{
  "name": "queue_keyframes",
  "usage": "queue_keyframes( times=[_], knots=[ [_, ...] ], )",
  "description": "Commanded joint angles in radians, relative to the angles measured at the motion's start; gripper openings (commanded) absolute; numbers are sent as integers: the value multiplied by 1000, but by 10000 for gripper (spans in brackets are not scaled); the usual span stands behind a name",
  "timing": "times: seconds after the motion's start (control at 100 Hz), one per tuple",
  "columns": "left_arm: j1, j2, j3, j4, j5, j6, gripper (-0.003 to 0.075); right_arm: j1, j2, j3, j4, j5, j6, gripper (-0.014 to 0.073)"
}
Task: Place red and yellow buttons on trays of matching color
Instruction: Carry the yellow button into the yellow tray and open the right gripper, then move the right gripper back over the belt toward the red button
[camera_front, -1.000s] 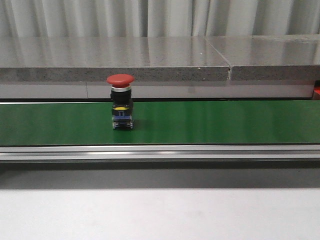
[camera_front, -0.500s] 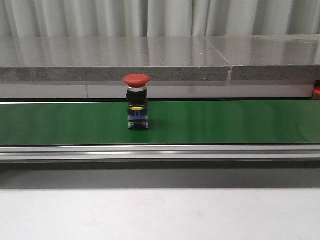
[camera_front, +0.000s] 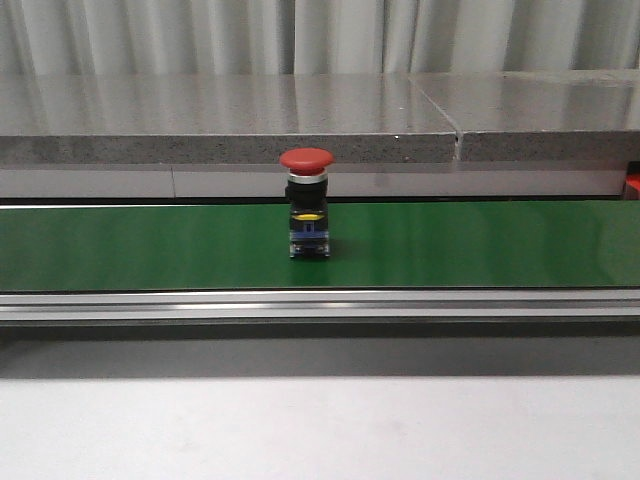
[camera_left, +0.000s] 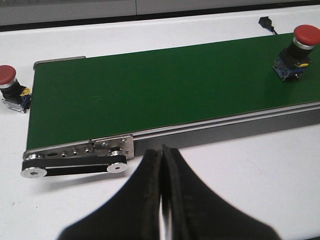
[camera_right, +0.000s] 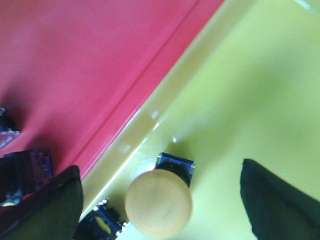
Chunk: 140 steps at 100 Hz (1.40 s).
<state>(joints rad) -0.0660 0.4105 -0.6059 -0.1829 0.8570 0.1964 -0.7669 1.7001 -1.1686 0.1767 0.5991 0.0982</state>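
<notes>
Right gripper (camera_right: 162, 200) jaws wide, yellow button (camera_right: 158, 202) between them in yellow tray (camera_right: 250, 90). Left gripper (camera_left: 162, 187) jaws closed, empty.

a green conveyor belt (camera_front: 480, 245) ran across the front view, edged by a silver aluminium rail (camera_front: 320, 305) on its near side. behind it lay a grey speckled stone ledge (camera_front: 230, 125), with pale pleated curtains (camera_front: 320, 35) beyond. in the left wrist view the belt's end showed a black drive belt (camera_left: 75, 169) on two pulleys, and a small black connector (camera_left: 266, 22) lay on the white table (camera_left: 260, 170).
</notes>
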Motion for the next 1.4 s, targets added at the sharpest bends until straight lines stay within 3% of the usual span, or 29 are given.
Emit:
queue_keyframes(
  times=[0.0,0.26,0.65,0.88,1.39],
  knots=[
    [-7,4,-28,-25,-64,0,-21,-4,-90,-25,-13,-24,2,633],
    [-7,4,-28,-25,-64,0,-21,52,-251,-25,1,-23,2,633],
    [-7,4,-28,-25,-64,0,-21,413,-430,-25,-127,10,0,618],
    [-7,4,-28,-25,-64,0,-21,581,-478,-25,-127,40,0,521],
    [-7,4,-28,-25,-64,0,-21,951,-454,-97,-127,130,-53,520]
  ],
)
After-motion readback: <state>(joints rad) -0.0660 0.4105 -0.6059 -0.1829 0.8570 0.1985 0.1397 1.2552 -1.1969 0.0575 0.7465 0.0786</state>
